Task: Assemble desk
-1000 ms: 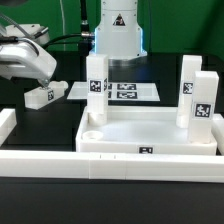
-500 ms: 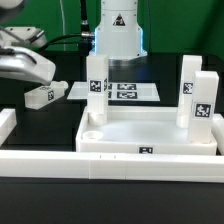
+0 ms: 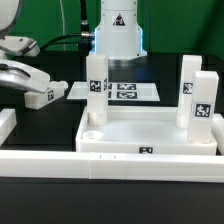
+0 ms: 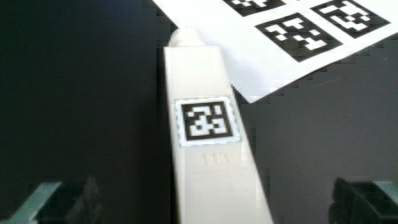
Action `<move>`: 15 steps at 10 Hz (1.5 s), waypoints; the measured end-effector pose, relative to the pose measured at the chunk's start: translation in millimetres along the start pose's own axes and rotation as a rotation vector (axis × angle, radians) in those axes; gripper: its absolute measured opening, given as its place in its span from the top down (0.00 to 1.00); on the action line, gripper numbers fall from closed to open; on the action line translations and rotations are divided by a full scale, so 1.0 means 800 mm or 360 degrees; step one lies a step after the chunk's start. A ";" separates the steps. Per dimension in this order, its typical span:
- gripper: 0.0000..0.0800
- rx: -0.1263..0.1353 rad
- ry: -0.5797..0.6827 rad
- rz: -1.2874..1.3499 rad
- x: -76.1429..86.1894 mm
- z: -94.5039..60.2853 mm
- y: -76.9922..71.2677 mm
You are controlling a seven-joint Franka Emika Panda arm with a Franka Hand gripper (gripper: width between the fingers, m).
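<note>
Clearly, in the exterior view, the gripper (image 3: 30,88) hangs low at the exterior view's left, directly above the loose desk leg (image 3: 43,95) lying flat on the black table (image 3: 40,125). That leg lies with its long axis running across the view, one end near the marker board (image 3: 115,91). The tabletop (image 3: 150,130) sits well apart, toward the exterior view's right, with three legs already standing upright in its corner sockets: one at the rear-left socket (image 3: 97,85) and two at the right side (image 3: 190,85) (image 3: 203,103). The near-left socket (image 3: 92,133) looks empty, so I judge this lying leg is meant for it.

Next, in the wrist view, the loose leg (image 4: 208,150) runs lengthwise away from the camera, its tag (image 4: 208,120) facing up, its far end touching or overlapping the marker board's (image 4: 302,35) edge. Both fingertips (image 4: 59,200) (image 4: 365,198) show as dark shapes well apart, one on either side of the leg, holding nothing. The jaws straddle the leg across its narrow width, so a straight descent and close should suit the grasp.
</note>
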State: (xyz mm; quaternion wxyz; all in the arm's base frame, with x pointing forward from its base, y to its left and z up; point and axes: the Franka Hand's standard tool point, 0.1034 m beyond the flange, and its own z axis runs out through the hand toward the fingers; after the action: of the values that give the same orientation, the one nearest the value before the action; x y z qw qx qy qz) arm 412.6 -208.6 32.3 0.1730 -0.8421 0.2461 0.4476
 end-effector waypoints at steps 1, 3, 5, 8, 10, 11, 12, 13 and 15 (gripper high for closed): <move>0.19 0.0000 -0.0003 0.0004 0.003 0.003 -0.001; 0.19 -0.0010 0.0010 -0.0009 0.011 0.009 -0.006; 0.19 -0.0020 0.0028 -0.0024 0.016 0.012 -0.011; 0.19 -0.0030 0.0056 -0.0024 0.023 0.013 -0.010; 0.34 -0.0035 0.0064 -0.0024 0.027 0.018 -0.013; 0.51 -0.0035 0.0066 -0.0021 0.027 0.020 -0.012; 0.51 -0.0042 0.0077 -0.0023 0.028 0.021 -0.014; 0.63 -0.0045 0.0081 -0.0025 0.028 0.021 -0.015; 0.63 -0.0034 0.0084 -0.0021 0.028 0.017 -0.010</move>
State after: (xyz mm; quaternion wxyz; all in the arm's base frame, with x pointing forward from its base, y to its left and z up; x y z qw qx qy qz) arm 419.0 -200.7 6.7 0.1604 -0.8570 0.2402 0.4267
